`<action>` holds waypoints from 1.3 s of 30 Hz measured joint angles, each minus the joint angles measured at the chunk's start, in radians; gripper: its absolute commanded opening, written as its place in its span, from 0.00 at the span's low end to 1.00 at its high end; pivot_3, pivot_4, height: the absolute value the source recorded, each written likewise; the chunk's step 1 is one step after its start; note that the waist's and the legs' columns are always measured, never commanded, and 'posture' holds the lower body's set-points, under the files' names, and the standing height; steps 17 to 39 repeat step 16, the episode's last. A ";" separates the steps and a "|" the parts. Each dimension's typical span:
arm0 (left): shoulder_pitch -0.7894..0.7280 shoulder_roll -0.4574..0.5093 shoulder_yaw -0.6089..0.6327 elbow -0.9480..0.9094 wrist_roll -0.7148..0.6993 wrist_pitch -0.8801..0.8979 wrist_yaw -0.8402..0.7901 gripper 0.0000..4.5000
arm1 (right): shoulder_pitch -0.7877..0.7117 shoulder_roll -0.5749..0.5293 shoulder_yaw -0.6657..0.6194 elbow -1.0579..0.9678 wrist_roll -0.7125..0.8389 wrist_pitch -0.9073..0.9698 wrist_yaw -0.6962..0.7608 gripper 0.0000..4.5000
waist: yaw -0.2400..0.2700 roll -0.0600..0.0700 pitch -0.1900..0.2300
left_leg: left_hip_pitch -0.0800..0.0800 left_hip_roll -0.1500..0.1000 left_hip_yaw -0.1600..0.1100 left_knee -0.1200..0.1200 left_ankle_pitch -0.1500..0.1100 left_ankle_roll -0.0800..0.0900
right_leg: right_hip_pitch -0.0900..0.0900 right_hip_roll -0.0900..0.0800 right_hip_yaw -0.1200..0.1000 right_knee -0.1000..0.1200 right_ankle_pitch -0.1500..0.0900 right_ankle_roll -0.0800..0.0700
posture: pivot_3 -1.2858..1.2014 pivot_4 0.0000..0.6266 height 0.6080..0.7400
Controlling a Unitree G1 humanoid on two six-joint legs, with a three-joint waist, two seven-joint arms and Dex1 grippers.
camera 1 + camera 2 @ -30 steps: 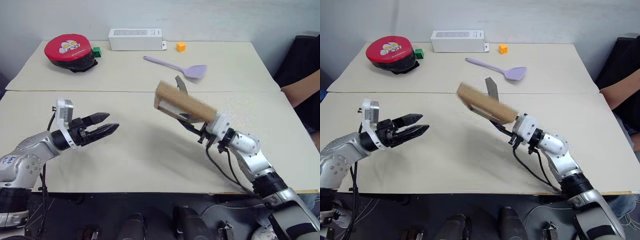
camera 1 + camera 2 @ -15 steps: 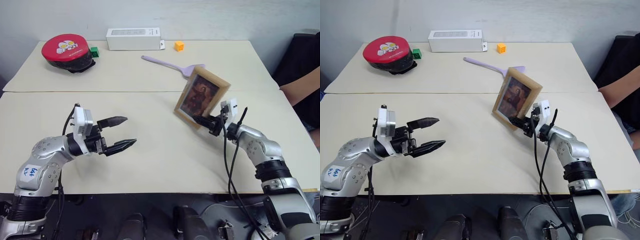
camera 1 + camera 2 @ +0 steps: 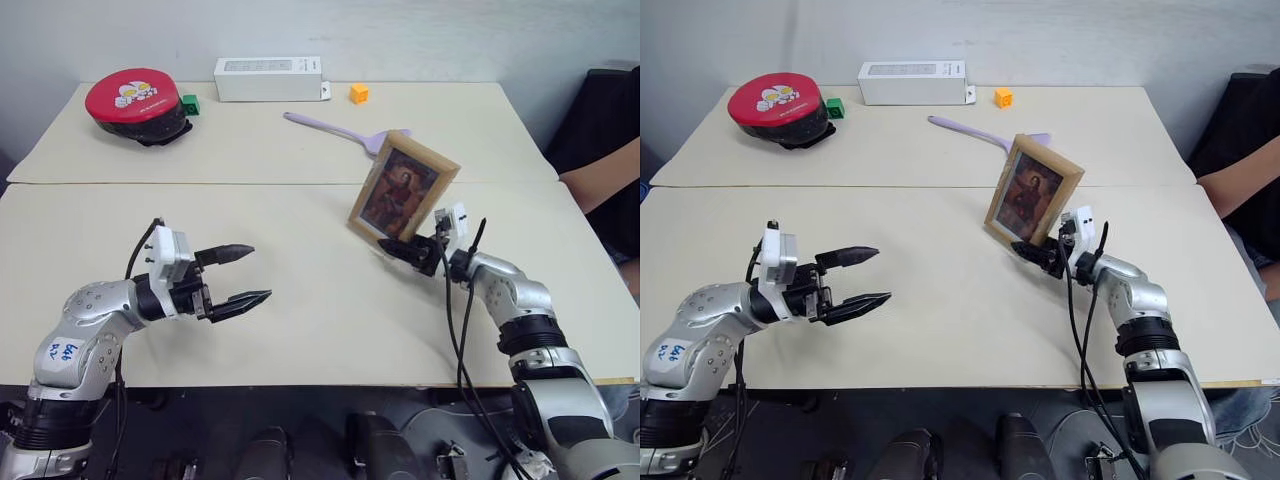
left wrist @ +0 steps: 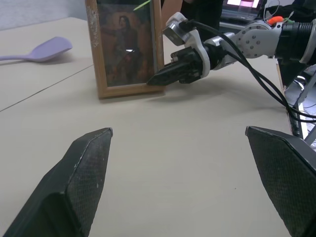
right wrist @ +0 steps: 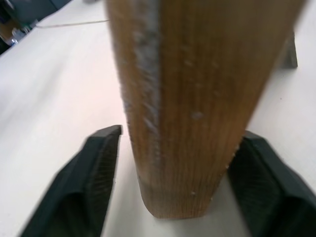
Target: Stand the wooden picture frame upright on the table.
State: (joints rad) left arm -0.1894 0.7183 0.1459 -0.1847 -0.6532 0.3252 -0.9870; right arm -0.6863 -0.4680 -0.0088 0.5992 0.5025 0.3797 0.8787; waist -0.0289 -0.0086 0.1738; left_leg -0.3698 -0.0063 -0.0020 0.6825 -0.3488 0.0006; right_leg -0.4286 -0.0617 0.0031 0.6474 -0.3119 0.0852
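Observation:
The wooden picture frame (image 3: 403, 190) stands upright on the table (image 3: 300, 330), right of centre, leaning back a little with its reddish-brown portrait facing me. My right gripper (image 3: 392, 250) is at the frame's lower right corner and is open. In the right wrist view its fingers (image 5: 98, 182) straddle the frame's edge (image 5: 197, 98), and a thin gap shows beside one of them. My left gripper (image 3: 245, 275) hovers open over the table's near left part, empty and well apart from the frame. The left wrist view looks toward the frame (image 4: 126, 47) and the right gripper (image 4: 155, 79).
At the back stand a red round case (image 3: 137, 103), a green cube (image 3: 192, 101), a long white box (image 3: 268, 77) and an orange cube (image 3: 358, 93). A lilac spatula (image 3: 335, 130) lies just behind the frame. A person's arm (image 3: 605, 175) rests at the right edge.
A second ago my right gripper held the frame tilted in the air. It turned the frame upright and set it on the table, and its fingers have now loosened. The left gripper stayed open.

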 measured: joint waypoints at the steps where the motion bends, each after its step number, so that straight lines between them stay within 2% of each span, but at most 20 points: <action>1: 0.005 0.000 0.002 0.001 0.008 -0.003 -0.003 1.00 | 0.015 -0.008 0.000 -0.025 -0.007 0.001 0.015 0.99 | 0.002 0.000 0.000 | 0.000 0.000 0.000 0.000 0.000 0.000 | 0.000 0.000 -0.001 0.000 0.000 0.000 | 0.52 0.24 1.00; 7: 0.080 0.026 0.036 0.080 0.120 -0.115 -0.023 1.00 | 0.196 -0.133 -0.008 -0.237 -0.045 -0.030 0.123 0.99 | 0.004 0.001 0.001 | -0.001 0.000 0.000 0.000 -0.001 0.001 | 0.000 0.000 -0.001 -0.004 0.000 0.000 | 0.52 0.24 1.00; 10: 0.156 0.050 0.066 0.102 0.190 -0.182 -0.018 1.00 | 0.335 -0.193 -0.065 -0.349 -0.075 -0.259 0.216 0.99 | 0.003 0.002 0.001 | 0.000 0.000 0.000 -0.002 -0.002 0.002 | 0.000 0.000 0.000 -0.004 0.000 0.000 | 0.52 0.24 1.00; 13: 0.238 0.055 0.117 0.120 0.213 -0.217 -0.016 1.00 | 0.418 -0.242 -0.139 -0.386 -0.104 -0.512 0.303 0.99 | -0.001 0.002 0.001 | 0.001 0.000 0.002 -0.002 -0.003 0.003 | 0.000 0.000 0.001 -0.004 0.000 0.000 | 0.52 0.24 1.00; 16: 0.299 0.066 0.165 0.134 0.243 -0.276 -0.015 1.00 | 0.520 -0.295 -0.182 -0.421 -0.117 -0.684 0.378 0.99 | 0.003 0.002 0.001 | 0.002 0.000 0.002 -0.002 -0.004 0.005 | 0.002 0.000 0.001 -0.004 0.000 0.000 | 0.52 0.24 1.00; 39: 0.299 0.066 0.165 0.134 0.243 -0.276 -0.015 1.00 | 0.520 -0.295 -0.182 -0.421 -0.117 -0.684 0.378 0.99 | 0.003 0.002 0.001 | 0.002 0.000 0.002 -0.002 -0.004 0.005 | 0.002 0.000 0.001 -0.004 0.000 0.000 | 0.52 0.24 1.00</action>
